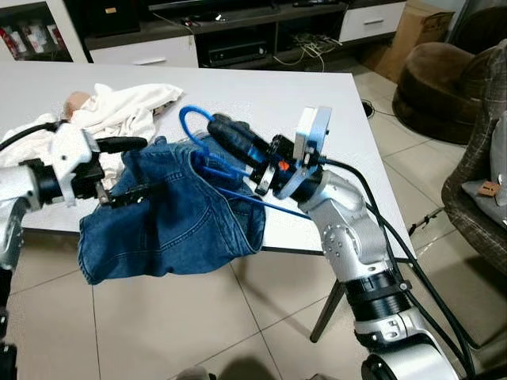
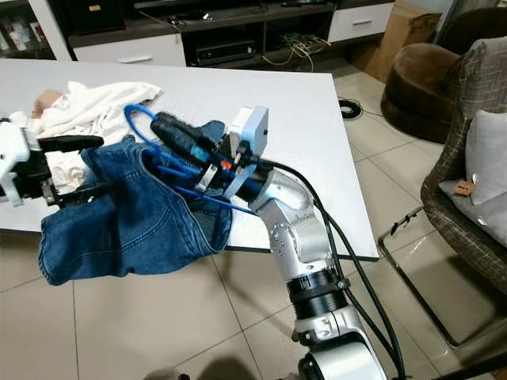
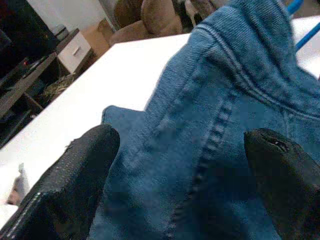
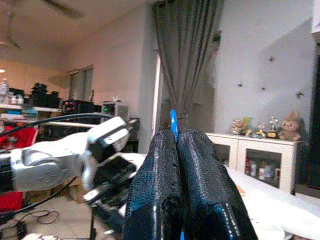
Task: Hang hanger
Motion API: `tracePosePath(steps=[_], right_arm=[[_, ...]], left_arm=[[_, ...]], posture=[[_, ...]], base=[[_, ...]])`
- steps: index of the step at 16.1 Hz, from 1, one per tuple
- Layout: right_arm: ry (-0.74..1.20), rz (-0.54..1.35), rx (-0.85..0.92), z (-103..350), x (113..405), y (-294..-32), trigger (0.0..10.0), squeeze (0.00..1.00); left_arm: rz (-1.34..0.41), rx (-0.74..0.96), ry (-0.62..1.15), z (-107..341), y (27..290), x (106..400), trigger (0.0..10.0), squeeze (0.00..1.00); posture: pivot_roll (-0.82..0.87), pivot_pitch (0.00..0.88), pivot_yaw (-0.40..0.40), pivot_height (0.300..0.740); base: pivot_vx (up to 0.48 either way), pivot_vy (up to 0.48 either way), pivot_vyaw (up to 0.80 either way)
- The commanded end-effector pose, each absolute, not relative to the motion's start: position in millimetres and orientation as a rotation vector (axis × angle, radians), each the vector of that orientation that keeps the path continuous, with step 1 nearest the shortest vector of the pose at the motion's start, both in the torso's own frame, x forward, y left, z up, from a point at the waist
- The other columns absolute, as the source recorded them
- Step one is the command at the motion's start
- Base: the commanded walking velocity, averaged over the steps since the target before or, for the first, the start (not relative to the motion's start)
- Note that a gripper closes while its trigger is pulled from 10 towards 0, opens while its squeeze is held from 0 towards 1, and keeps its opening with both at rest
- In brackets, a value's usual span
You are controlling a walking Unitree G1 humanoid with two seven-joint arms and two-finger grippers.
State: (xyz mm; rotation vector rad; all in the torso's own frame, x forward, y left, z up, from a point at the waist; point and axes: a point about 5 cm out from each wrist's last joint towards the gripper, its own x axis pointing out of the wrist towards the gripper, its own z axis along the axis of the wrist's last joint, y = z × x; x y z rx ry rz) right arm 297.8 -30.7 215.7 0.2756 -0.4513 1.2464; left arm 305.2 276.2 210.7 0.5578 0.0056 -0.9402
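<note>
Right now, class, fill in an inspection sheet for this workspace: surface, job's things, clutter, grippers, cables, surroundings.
Surface: white table, mostly bare on the robot's right.
Job's things: blue hanger pushed into the jeans, which droop over the near table edge.
Clutter: crumpled white cloth on the table behind the jeans.
Grippers: right gripper shut on the hanger; left gripper open around the jeans' edge.
Cables: black cables along the right arm; loose wires in the media unit.
Surroundings: tiled floor, brown seat, cardboard box.

hanger (image 1: pixel 207 158): lower part hidden inside the jeans (image 1: pixel 170 214) | white cloth (image 1: pixel 119 107): partly behind left gripper (image 1: pixel 135 169) | armchair (image 1: pixel 475 182): cut by right edge | shelf items: too small to tell
</note>
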Motion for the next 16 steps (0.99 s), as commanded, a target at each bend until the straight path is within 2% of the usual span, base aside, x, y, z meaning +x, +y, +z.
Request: tracePosePath(steps=[1,6,11,16], right_arm=[[-0.477,1.277,0.271,221,293,-30,0.0,0.0],[-0.471,1.327,0.251,218,287,-26,0.0,0.0],[-0.489,1.382,0.228,222,281,-21,0.0,0.0],[-0.506,1.399,0.214,225,278,-21,0.0,0.0]], left_arm=[[-0.941,0.606,0.008,216,277,307,10.0,0.0],[-0.905,0.685,-0.099,231,272,317,10.0,0.0],[-1.018,0.747,0.031,212,266,321,10.0,0.0],[-1.037,0.769,-0.012,217,255,330,10.0,0.0]], posture=[[-0.03,0.01,0.043,0.74],[-0.03,0.009,0.043,0.74],[-0.02,0.005,0.041,0.74],[-0.03,0.003,0.044,0.74]], base=[[0.0,0.0,0.0],[0.0,0.0,0.0],[0.0,0.0,0.0],[0.0,0.0,0.0]])
